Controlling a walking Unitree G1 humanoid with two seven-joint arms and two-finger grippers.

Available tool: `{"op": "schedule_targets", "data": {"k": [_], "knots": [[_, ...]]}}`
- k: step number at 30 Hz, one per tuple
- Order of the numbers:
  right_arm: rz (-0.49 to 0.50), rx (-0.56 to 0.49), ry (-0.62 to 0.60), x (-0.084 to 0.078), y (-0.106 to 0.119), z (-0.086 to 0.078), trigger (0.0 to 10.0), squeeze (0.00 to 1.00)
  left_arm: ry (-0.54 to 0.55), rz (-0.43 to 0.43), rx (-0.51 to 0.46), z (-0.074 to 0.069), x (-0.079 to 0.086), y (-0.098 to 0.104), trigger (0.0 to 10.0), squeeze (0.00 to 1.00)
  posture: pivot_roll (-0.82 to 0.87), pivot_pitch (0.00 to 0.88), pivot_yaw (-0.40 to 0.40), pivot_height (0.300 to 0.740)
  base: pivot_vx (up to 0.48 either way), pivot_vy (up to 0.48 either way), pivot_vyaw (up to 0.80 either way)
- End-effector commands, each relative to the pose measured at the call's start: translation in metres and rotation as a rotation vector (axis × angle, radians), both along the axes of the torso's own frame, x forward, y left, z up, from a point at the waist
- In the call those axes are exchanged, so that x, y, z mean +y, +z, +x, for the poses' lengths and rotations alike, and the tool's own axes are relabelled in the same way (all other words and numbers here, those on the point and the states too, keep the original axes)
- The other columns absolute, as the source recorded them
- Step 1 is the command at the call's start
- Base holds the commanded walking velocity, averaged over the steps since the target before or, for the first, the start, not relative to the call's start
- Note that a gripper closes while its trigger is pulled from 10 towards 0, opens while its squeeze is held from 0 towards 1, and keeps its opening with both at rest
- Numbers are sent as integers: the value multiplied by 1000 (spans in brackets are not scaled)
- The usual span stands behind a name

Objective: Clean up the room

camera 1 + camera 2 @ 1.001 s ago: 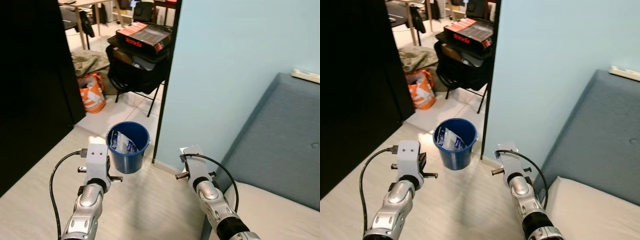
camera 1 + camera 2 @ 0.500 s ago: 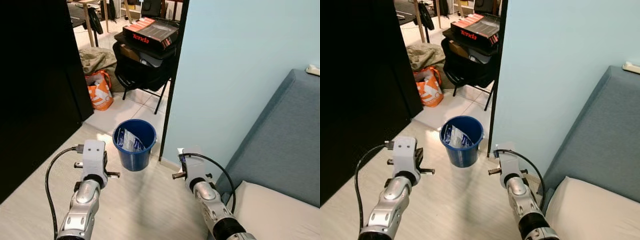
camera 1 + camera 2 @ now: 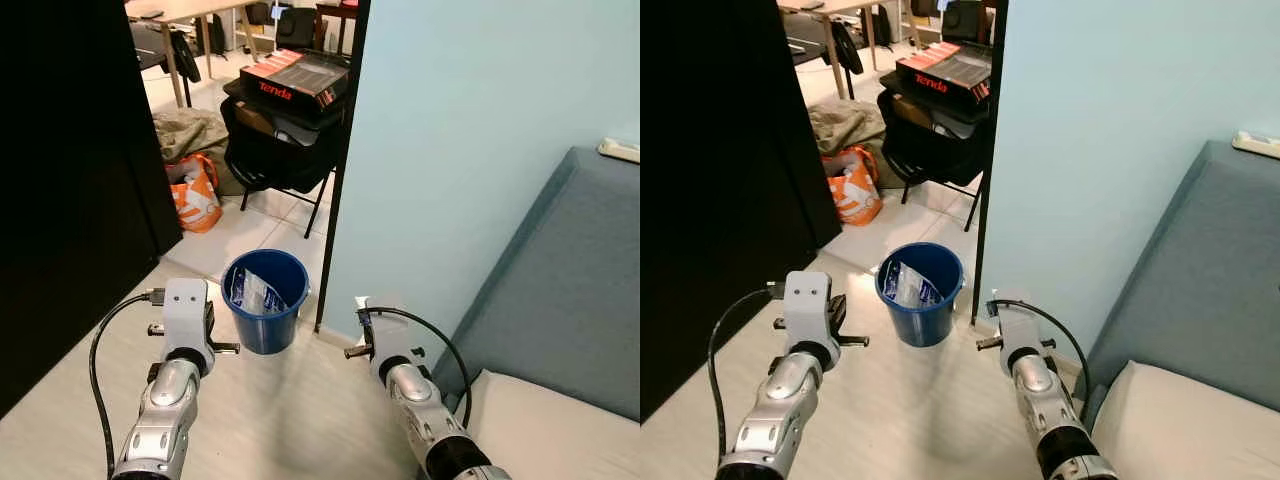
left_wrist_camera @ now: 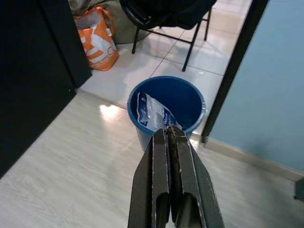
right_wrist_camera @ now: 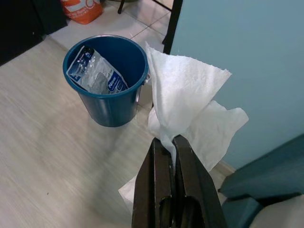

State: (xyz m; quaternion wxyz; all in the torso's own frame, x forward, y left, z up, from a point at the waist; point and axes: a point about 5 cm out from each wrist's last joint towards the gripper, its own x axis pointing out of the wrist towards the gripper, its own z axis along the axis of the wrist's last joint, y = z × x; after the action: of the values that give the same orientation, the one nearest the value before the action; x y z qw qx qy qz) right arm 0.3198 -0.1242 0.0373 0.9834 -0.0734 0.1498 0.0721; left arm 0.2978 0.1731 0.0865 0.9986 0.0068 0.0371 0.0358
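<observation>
Right gripper [image 5: 169, 141] clenched on a crumpled white paper towel [image 5: 187, 104], held above the pale wood floor [image 3: 270, 410], near the blue bucket [image 3: 264, 300] but off to its right, next to the light blue wall [image 3: 470, 150]. Left gripper [image 4: 170, 134] pinched closed, empty, pointing at the bucket. Bucket stands at the doorway and holds a clear plastic packet [image 5: 96, 74]. Orange bag [image 3: 193, 190] and black folding chair [image 3: 280, 150] beyond; grey sofa [image 3: 560, 300] at right.
</observation>
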Motion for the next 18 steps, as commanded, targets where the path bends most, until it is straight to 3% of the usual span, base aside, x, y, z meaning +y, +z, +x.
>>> {"op": "schedule_targets", "data": {"k": [1,18], "knots": [[5,7,-7,-2,-3,-2,10000,0,-1,2,-4,0,0,1,10000,0,82,102,-25,740,386,0,0],[5,9,-3,-1,-4,-3,10000,0,-4,10,-10,-1,1,2,10000,0,92,96,-28,740,389,0,0]]}}
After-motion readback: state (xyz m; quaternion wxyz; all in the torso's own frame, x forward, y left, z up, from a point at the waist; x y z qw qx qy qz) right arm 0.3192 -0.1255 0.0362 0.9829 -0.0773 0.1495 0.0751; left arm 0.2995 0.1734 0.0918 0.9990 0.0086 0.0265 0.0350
